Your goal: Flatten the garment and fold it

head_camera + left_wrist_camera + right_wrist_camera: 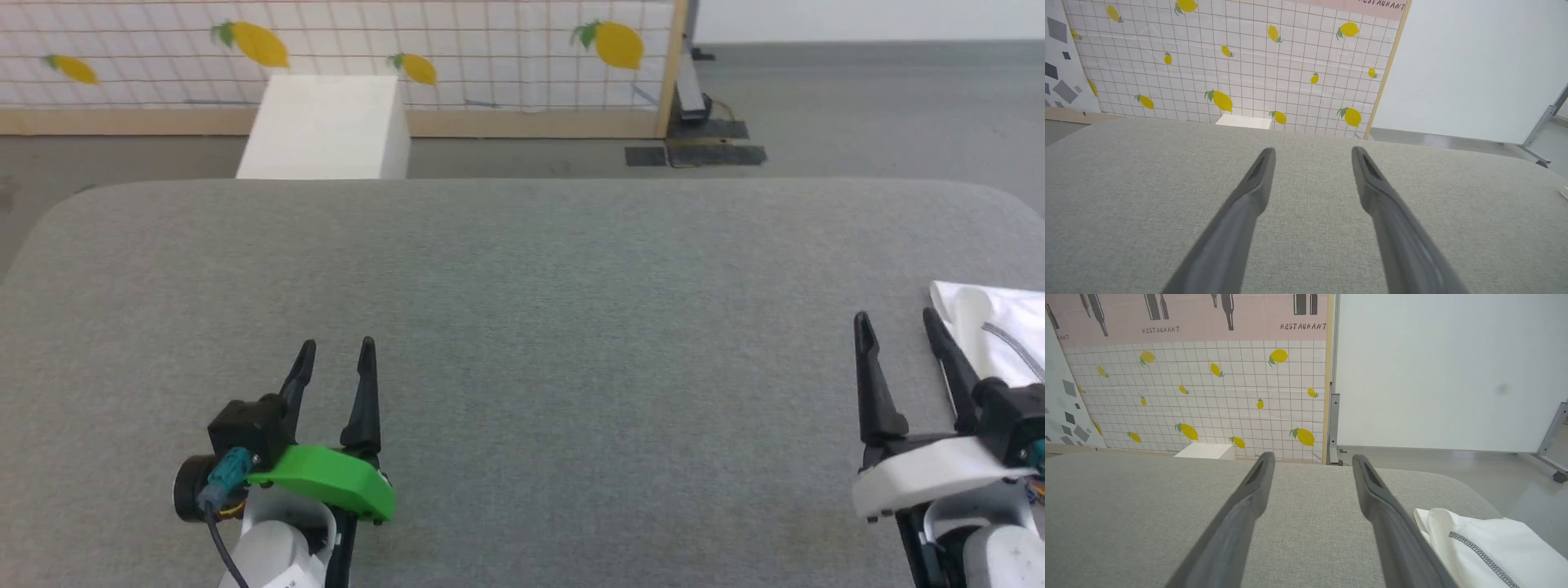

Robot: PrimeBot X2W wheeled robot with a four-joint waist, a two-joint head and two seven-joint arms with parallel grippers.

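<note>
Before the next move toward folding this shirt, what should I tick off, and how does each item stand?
1. The left tool is open and empty: ok.
2. The right tool is open and empty: ok.
3. The garment is fully in the head view: not ok, it runs off the right edge.
4. The garment lies flat: cannot tell.
5. The grey surface between the tools is bare: ok.
6. The white box stands off the surface, behind it: ok.

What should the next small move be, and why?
Probably shift the right pincer slightly to its right and close on the near edge of the garment. Both pincers are open and empty. The garment lies at the right edge of the grey surface, just beside that pincer and far from the left pincer.
</note>
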